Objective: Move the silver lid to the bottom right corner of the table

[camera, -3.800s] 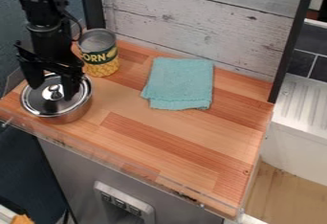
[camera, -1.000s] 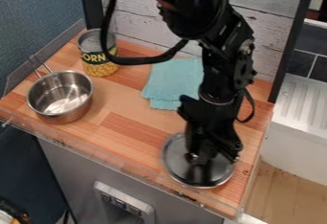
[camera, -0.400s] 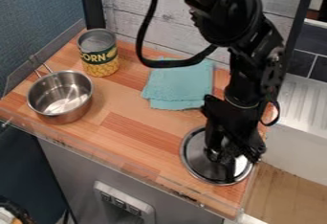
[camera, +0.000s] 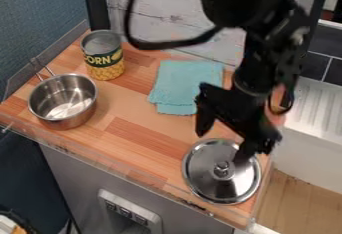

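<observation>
My gripper point(camera: 222, 144) hangs above the upper part of the silver lid, its two fingers spread wide apart and nothing between them. Below it the round silver lid point(camera: 208, 179) lies flat, knob up, on the wooden table point(camera: 143, 140) in the bottom right corner area, close to the front and right edges. The lid's knob point(camera: 224, 168) is uncovered, and the right finger covers a bit of the lid's upper right part.
An uncovered silver pot point(camera: 63, 100) stands at the left, its handle toward the back. Behind it is a corn can point(camera: 103, 60). A folded teal cloth point(camera: 186, 85) lies at the back middle. A clear low guard runs along the front edge, and a white sink unit stands at the right.
The gripper has let go of the lid's knob, opened and risen a little. Earlier it carried the lid from the pot across to the right; now the lid rests flat.
</observation>
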Motion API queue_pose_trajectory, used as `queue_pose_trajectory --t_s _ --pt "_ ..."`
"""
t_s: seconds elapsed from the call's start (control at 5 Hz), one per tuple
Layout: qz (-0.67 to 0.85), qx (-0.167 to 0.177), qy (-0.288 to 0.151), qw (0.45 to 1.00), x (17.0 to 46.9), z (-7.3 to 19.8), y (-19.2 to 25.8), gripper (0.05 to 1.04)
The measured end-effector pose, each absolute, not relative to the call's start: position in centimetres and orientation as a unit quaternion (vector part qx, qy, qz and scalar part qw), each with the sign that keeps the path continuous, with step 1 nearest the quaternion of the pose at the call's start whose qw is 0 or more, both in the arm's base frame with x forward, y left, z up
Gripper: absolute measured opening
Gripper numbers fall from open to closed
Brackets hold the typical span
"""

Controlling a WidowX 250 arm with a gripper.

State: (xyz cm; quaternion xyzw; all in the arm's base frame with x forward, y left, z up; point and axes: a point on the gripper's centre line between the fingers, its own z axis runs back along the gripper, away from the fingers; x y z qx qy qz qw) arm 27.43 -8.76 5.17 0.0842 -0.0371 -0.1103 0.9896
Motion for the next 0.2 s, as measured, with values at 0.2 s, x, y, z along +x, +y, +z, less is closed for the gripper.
queue_pose_trajectory --t_s 0.2 --pt "-0.090 0.074 -0.032 0.993 27.17 5.76 -8.45 1.003"
